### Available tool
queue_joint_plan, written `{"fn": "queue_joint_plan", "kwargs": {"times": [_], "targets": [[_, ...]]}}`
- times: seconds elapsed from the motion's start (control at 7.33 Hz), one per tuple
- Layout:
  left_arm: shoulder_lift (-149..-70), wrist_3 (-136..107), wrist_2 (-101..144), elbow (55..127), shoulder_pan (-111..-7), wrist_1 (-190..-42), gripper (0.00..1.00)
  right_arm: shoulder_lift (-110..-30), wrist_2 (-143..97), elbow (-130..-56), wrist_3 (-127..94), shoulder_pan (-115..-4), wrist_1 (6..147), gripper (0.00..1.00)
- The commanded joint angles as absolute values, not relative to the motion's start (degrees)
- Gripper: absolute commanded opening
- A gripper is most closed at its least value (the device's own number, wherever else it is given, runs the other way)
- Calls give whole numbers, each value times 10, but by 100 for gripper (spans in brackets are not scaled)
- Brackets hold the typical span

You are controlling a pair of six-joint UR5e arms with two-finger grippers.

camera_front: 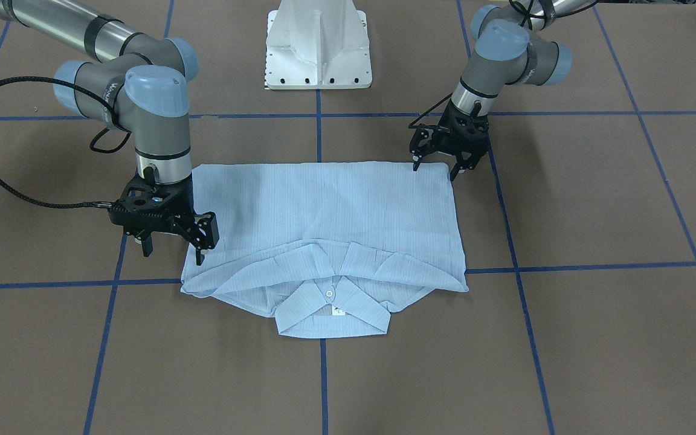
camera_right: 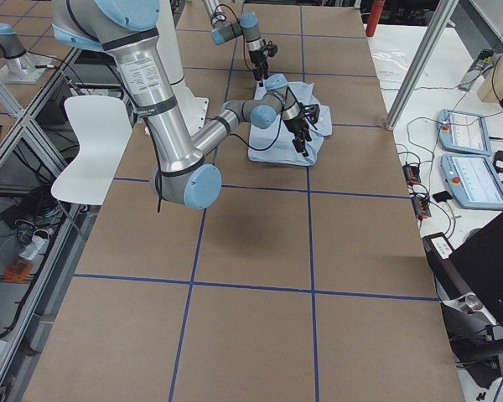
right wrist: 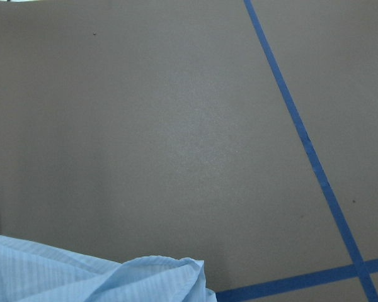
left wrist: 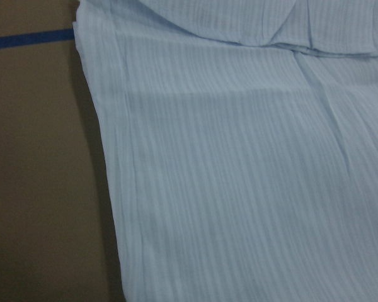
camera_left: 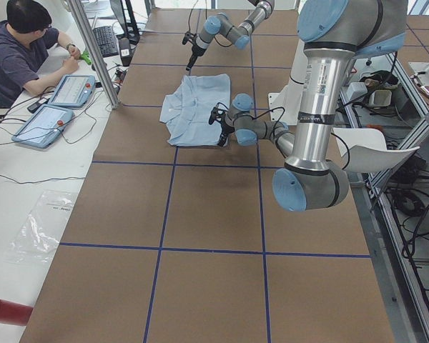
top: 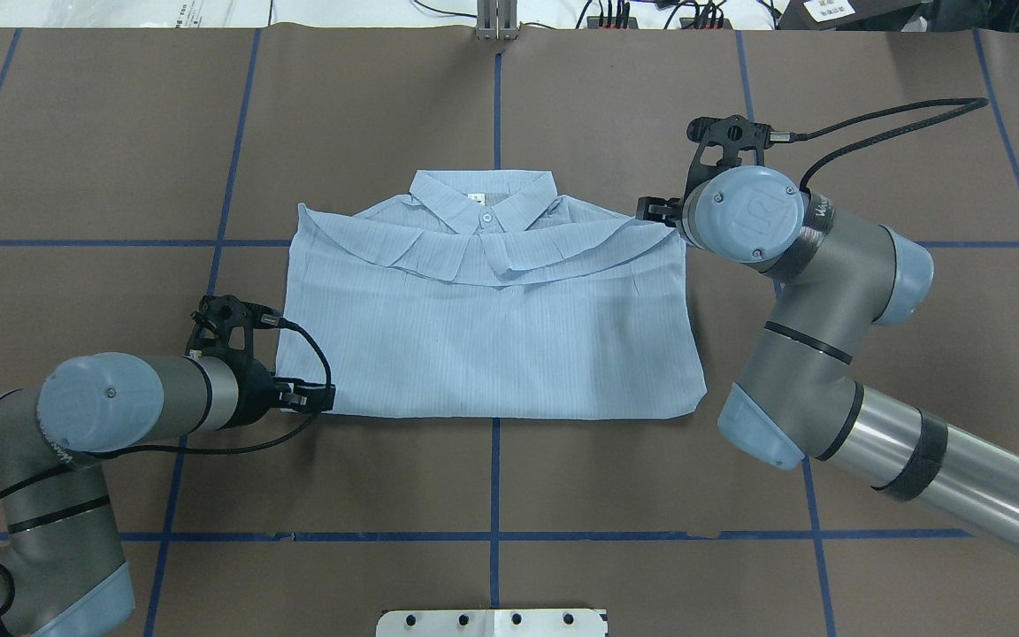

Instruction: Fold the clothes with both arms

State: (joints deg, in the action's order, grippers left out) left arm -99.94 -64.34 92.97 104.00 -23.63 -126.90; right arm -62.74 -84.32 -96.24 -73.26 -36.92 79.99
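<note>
So – shirt [camera_front: 330, 211] btwn L pincer [camera_front: 435, 171], R pincer [camera_front: 173, 254]

Front-facing cam: across the table [camera_front: 596, 338] from the robot, looking steeply down, pedestal base [camera_front: 318, 48] at the top edge. Overhead cam: behind the robot, looking forward and down, base at the bottom edge. Both are mid-range and share the whole shirt [camera_front: 330, 211], left arm [camera_front: 493, 66] and right arm [camera_front: 161, 127]. Side cams: high at the left and right table ends, far back, looking along it, shirt small. Left wrist cam: very close, mostly shirt cloth. Right wrist cam: close on bare table, shirt corner at bottom left.
</note>
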Motion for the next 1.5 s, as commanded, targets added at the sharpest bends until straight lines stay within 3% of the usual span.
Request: {"fn": "queue_joint_plan", "kwargs": {"times": [0.0, 0.27, 0.55, 0.82, 1.09, 1.36], "targets": [[-998, -659, 921, 1041, -226, -1268, 0, -628, -843, -962, -732, -369, 800, 100], [-996, -657, 920, 1046, -228, -1267, 0, -627, -844, -962, -733, -367, 800, 100], [-944, -616, 925, 1093, -239, -1264, 0, -628, -843, -962, -733, -367, 800, 100], [-937, -510, 925, 1079, -323, -1261, 0, -627, -843, -962, -734, -365, 800, 100], [-976, -376, 927, 993, -450, -1261, 0, -622, -843, -962, -737, -363, 800, 100], [-1134, -307, 927, 799, -531, -1266, 0, -615, -842, -962, -743, -357, 800, 100]]}}
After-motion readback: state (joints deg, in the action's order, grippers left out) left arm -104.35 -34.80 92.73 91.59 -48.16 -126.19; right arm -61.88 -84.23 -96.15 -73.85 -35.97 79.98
